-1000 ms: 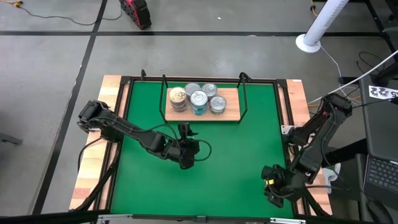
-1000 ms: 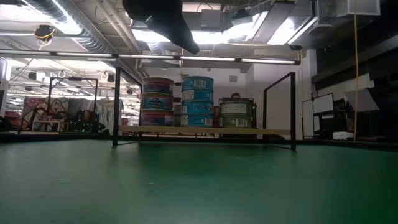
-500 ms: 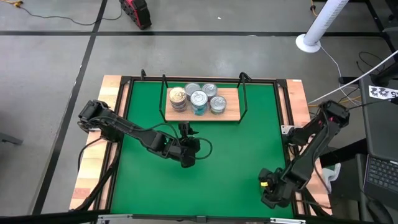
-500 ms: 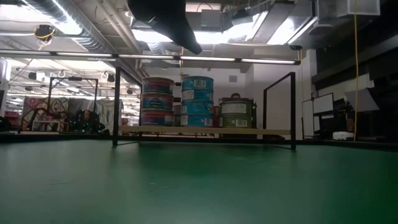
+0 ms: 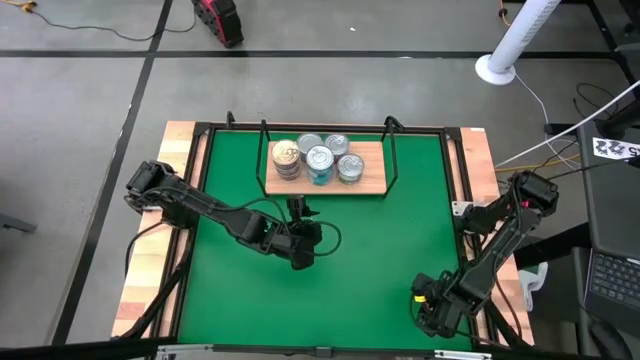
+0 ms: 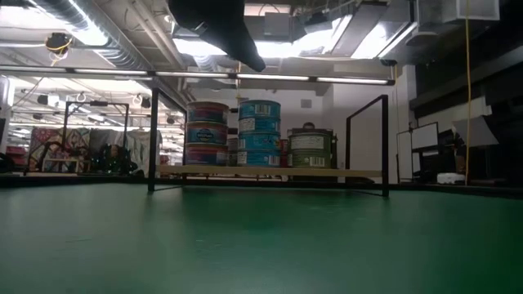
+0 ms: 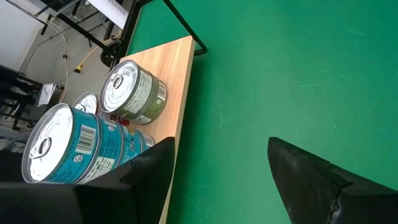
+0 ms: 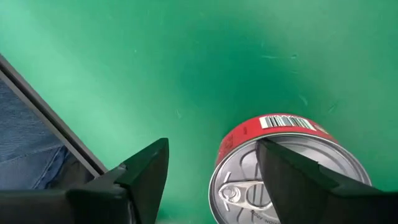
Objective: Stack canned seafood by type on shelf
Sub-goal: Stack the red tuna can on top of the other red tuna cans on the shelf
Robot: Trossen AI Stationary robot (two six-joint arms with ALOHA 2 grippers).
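The shelf (image 5: 372, 178), a light-wood board with black wire uprights, stands at the mat's far middle. Canned seafood rests on it in stacks: a red-and-brown stack (image 6: 207, 133), a teal stack (image 6: 259, 131) and an olive can (image 6: 310, 149). One red can (image 8: 348, 162) with a silver pull-tab lid sits upright on the mat at the near right corner. My right gripper (image 8: 211, 155) hangs open over it, pointing down, with one finger (image 8: 292, 180) in front of the lid. Whether that finger touches the can, I cannot tell. My left gripper (image 7: 221, 162) is open near the mat's middle, short of the shelf, with nothing between its fingers.
A black frame (image 5: 455, 200) borders the green mat (image 5: 380, 240) on the wooden table. Its near bar (image 8: 50, 118) runs close beside my right gripper, with blue cloth (image 8: 22, 146) beyond it. A white stand (image 5: 497, 68) and a laptop (image 5: 612, 280) lie off the table's right.
My right gripper has sunk toward the mat at the near right corner, drifting a little toward the near edge and tipping more steeply downward. My left arm and the cans on the shelf have kept still.
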